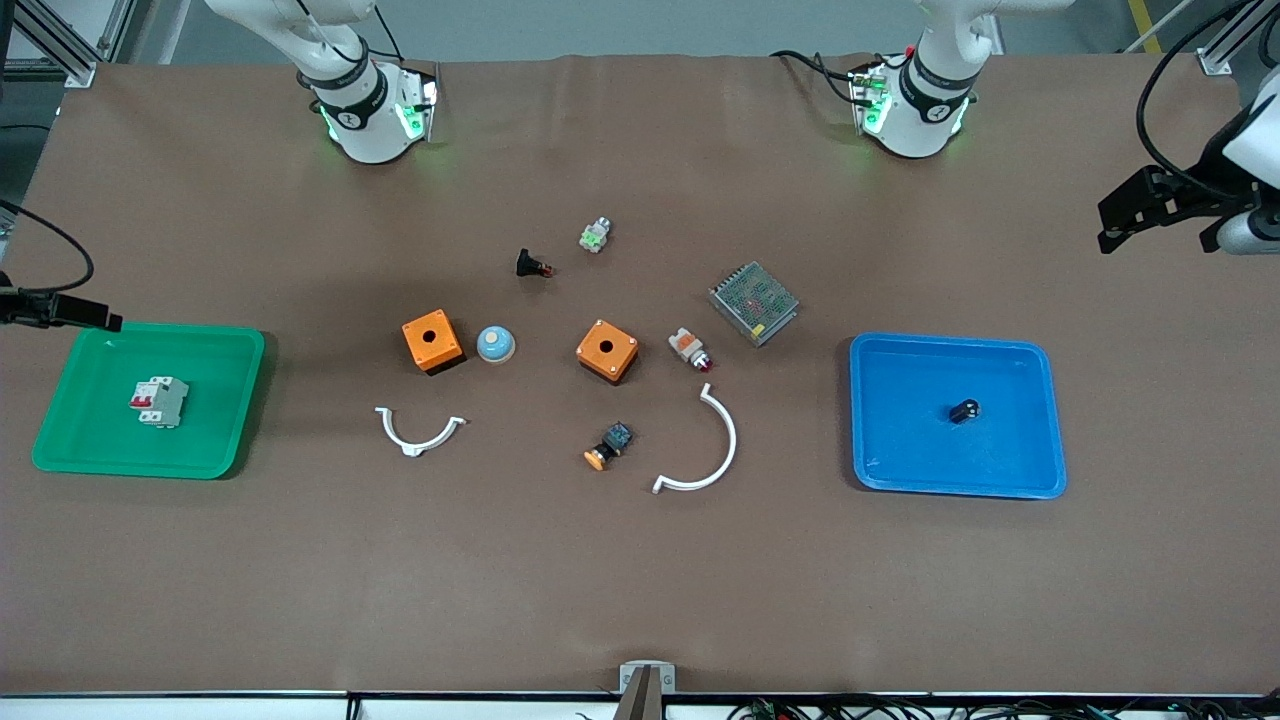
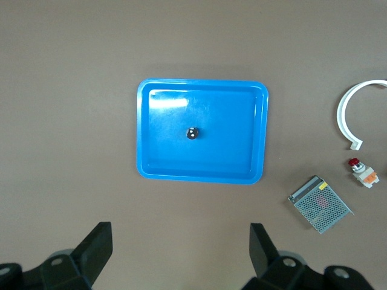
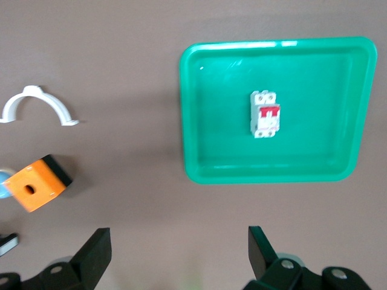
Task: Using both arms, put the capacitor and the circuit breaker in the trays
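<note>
The capacitor [image 1: 964, 410], a tiny black cylinder with a silvery top, lies in the blue tray [image 1: 950, 342] at the left arm's end of the table. It also shows in the left wrist view [image 2: 193, 133], in the tray [image 2: 202, 84]. The white-grey circuit breaker [image 1: 159, 402] with red levers lies in the green tray [image 1: 160, 332] at the right arm's end, and shows in the right wrist view [image 3: 266, 115] in that tray [image 3: 272, 45]. My left gripper [image 1: 1110, 225] [image 2: 179, 241] is open and empty, raised beside the blue tray. My right gripper [image 1: 100, 320] [image 3: 179, 241] is open and empty, raised by the green tray's edge.
Between the trays lie two orange boxes [image 1: 432, 340] [image 1: 607, 351], a blue dome [image 1: 495, 344], two white curved clamps [image 1: 420, 432] [image 1: 700, 450], a metal mesh box [image 1: 753, 302], an orange-capped push button [image 1: 609, 445] and three small parts [image 1: 689, 349] [image 1: 532, 265] [image 1: 596, 235].
</note>
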`<state>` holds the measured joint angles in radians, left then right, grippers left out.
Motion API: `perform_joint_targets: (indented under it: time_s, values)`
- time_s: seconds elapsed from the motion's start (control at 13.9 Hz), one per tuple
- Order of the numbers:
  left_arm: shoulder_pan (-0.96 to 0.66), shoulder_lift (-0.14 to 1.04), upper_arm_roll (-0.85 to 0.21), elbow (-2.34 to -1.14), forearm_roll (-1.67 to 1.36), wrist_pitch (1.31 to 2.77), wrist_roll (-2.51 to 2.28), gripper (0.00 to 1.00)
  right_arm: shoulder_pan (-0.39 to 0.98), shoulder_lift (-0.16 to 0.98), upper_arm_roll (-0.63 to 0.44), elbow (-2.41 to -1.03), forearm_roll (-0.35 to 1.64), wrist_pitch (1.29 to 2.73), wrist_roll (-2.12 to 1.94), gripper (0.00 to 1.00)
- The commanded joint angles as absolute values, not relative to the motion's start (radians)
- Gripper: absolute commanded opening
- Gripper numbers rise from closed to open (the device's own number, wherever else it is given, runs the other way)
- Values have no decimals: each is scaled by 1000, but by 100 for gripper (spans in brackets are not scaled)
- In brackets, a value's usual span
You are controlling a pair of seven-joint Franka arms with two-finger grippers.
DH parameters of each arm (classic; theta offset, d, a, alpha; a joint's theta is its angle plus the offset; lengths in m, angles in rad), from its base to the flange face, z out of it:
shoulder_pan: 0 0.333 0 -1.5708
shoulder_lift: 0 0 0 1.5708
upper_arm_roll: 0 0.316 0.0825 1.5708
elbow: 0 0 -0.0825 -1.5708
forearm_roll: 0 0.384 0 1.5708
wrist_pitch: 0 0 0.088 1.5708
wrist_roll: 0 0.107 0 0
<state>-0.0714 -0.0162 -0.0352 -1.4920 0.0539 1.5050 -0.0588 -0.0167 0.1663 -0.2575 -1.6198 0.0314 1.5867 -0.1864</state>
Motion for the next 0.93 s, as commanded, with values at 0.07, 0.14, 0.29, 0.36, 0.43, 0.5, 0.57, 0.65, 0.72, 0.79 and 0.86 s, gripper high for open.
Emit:
perform_joint_targets:
  time_s: [0.07, 0.14, 0.29, 0.36, 0.43, 0.5, 0.57, 0.65, 0.72, 0.79, 0.86]
  values:
    - [-112, -44, -3, -1517, 46, 1503, -55, 100, 84, 57, -255, -1651, 6, 1511, -45, 100]
    - [-113, -44, 0, -1517, 46, 1503, -55, 100, 112, 39, -253, -1654, 6, 1494, -13, 100]
    - [-117, -54, 2, -1517, 44, 1500, -55, 100, 190, -1, -253, -1657, 6, 1465, 49, 100]
    - [-117, -54, 5, -1516, 43, 1497, -49, 100, 237, -18, -253, -1657, 6, 1456, 99, 100]
    - [-112, -48, 5, -1514, 43, 1499, -48, 100, 274, -34, -253, -1657, 6, 1444, 148, 100]
    - [-109, -45, 5, -1514, 43, 1499, -45, 100, 300, -50, -253, -1657, 6, 1442, 162, 100]
    - [-109, -43, 3, -1514, 43, 1499, -44, 100, 308, -60, -253, -1655, 6, 1443, 163, 100]
    - [-109, -43, 3, -1516, 43, 1499, -43, 100, 308, -63, -252, -1649, 6, 1445, 163, 100]
    - [-109, -41, 3, -1514, 43, 1499, -41, 100, 310, -72, -252, -1648, 6, 1451, 163, 100]
    - [-107, -41, 3, -1514, 41, 1499, -40, 100, 308, -74, -252, -1644, 8, 1454, 163, 100]
    - [-107, -43, 3, -1514, 41, 1499, -41, 100, 308, -72, -253, -1631, 8, 1457, 160, 100]
